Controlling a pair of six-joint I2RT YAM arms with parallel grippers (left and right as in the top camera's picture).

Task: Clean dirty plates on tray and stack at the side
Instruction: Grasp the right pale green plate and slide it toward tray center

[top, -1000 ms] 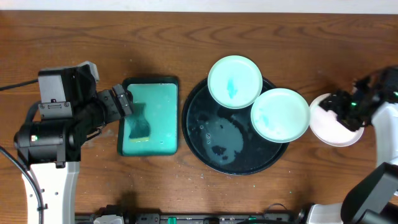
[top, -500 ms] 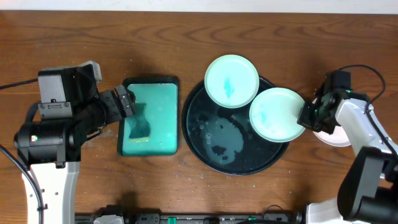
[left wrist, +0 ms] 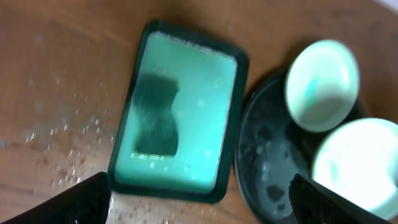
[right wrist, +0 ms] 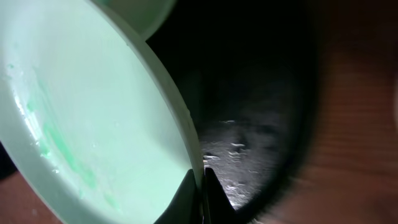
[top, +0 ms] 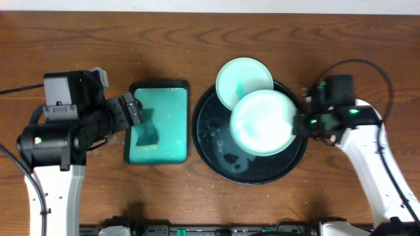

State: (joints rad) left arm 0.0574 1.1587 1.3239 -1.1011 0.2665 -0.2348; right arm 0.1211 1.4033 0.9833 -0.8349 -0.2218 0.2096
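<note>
Right hand clamped on smeared pale-mint round plate; my thin rim grip could drop it onto black round tray below.

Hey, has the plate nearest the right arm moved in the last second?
Yes. The plate slid left, from the right rim of the tray toward its centre, gripped by the right gripper.

1. The left arm sits on the left side with its forearm angled out to the right.
2. The left tool has its fingers spread wide, with nothing between them.
3. The right arm bends in from the right, its wrist turned leftward.
4. The right tool has its fingers pinched nearly together on the rim of a plate.
</note>
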